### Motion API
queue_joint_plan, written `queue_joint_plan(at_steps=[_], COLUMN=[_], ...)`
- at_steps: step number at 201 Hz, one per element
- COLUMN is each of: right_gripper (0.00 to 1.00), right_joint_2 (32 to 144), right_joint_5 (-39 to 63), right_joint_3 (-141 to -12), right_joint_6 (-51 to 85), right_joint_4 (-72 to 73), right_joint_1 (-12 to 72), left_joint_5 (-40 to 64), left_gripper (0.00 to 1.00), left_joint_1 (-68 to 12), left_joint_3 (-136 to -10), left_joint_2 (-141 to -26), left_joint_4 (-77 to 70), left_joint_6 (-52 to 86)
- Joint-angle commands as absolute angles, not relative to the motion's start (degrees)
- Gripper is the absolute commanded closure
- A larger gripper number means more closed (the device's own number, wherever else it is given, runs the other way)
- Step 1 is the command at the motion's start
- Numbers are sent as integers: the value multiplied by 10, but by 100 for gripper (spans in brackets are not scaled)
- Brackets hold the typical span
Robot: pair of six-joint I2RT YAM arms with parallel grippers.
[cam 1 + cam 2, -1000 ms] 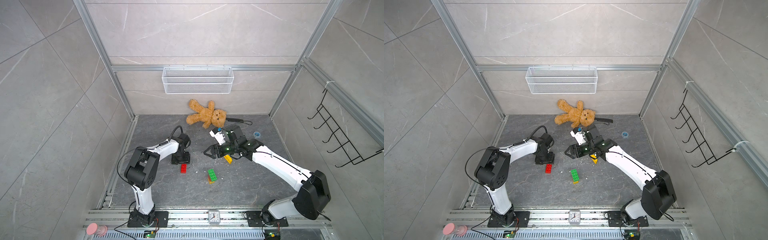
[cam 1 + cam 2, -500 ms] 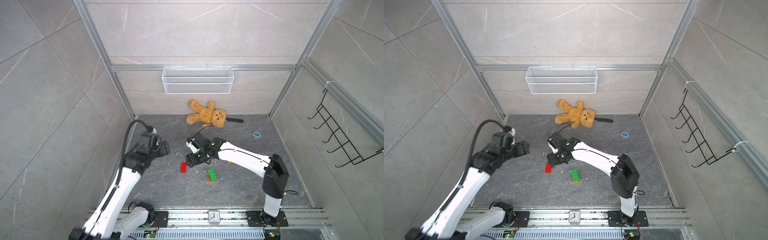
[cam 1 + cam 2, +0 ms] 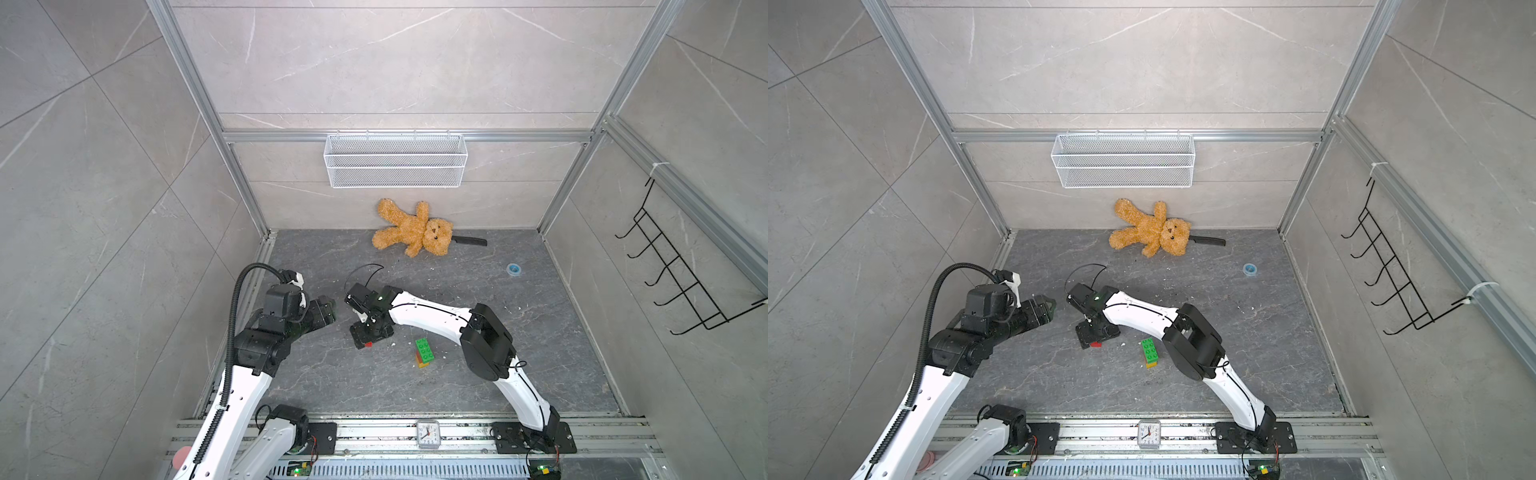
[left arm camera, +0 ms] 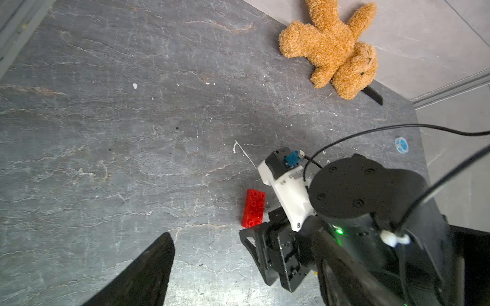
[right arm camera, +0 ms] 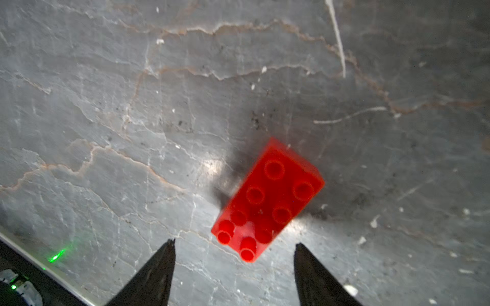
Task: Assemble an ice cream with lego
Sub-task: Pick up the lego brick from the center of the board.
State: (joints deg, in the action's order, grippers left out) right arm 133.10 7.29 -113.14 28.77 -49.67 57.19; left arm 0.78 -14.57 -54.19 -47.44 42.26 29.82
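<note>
Red lego brick [image 5: 267,201] lies studs up and loose on the stone floor [image 5: 119,106], just past the tips of my right gripper [image 5: 234,243]. Its jaws stand well apart and hold nothing. The green-topped brick stack [image 3: 424,352] stands near that gripper, on my base's side. My left gripper [image 3: 326,309] hangs raised beside it, and its jaws are wide open.

I run this robotics lab test cell remotely: grey tiled walls [image 3: 395,62], aluminium framing [image 3: 519,136], a wire basket [image 3: 395,160], a black hook rack [image 3: 681,274], two robot arms [image 3: 432,318] bolted to a slotted rail [image 3: 382,432].
</note>
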Motion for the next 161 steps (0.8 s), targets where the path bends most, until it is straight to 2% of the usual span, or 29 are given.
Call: queue_joint_plan(at_steps=[1, 84, 131, 161], right_gripper=[27, 29, 46, 52], right_joint_2=[1357, 1431, 1491, 1509], right_joint_5=[76, 79, 23, -6], right_joint_3=[-1161, -1271, -1375, -1413], right_joint_6=[292, 269, 242, 234], right_joint_4=[-519, -561, -656, -697], right_joint_1=[570, 562, 571, 578], left_joint_5=[10, -69, -65, -61], left_gripper=[15, 14, 14, 14], left_joint_1=[-143, -140, -139, -139], left_joint_3=[-541, -578, -574, -570], left_joint_2=[-466, -463, -461, -458], left_joint_4=[405, 472, 471, 468], left_joint_6=[307, 267, 265, 266])
